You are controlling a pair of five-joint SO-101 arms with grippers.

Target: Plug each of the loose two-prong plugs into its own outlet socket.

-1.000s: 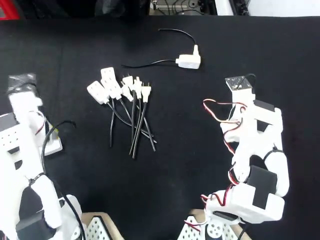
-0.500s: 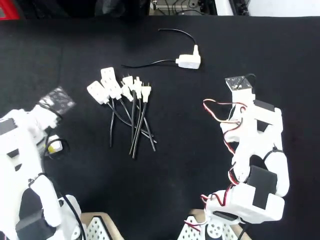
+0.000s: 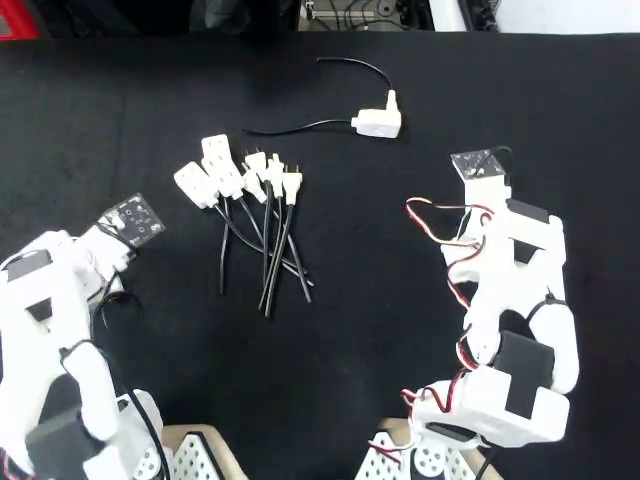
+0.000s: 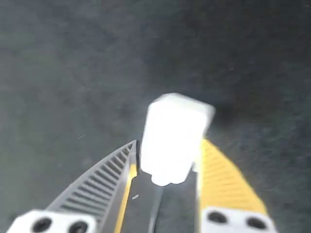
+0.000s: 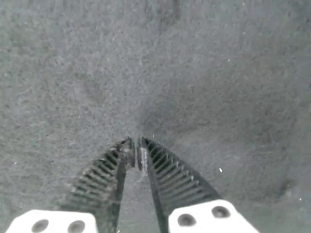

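Note:
My left gripper (image 3: 130, 222) sits at the left of the black table, left of the pile, and is closing on a white socket block (image 4: 175, 131) that sticks out past its fingertips. The block's black cord (image 3: 117, 302) curls beside that arm. A pile of loose white plugs (image 3: 274, 172) and sockets (image 3: 212, 170) lies in the middle with black cords trailing toward me. One joined plug and socket (image 3: 378, 121) lies farther back. My right gripper (image 3: 478, 165) rests at the right, shut and empty (image 5: 136, 147), apart from everything.
The black cloth table (image 3: 380, 250) has bare room between the pile and the right arm. The cords of the pile (image 3: 270, 260) fan out toward the front. Both arm bases stand at the near edge.
The left arm has turned its gripper almost in place and is closing it on the white block. The right arm has stayed still.

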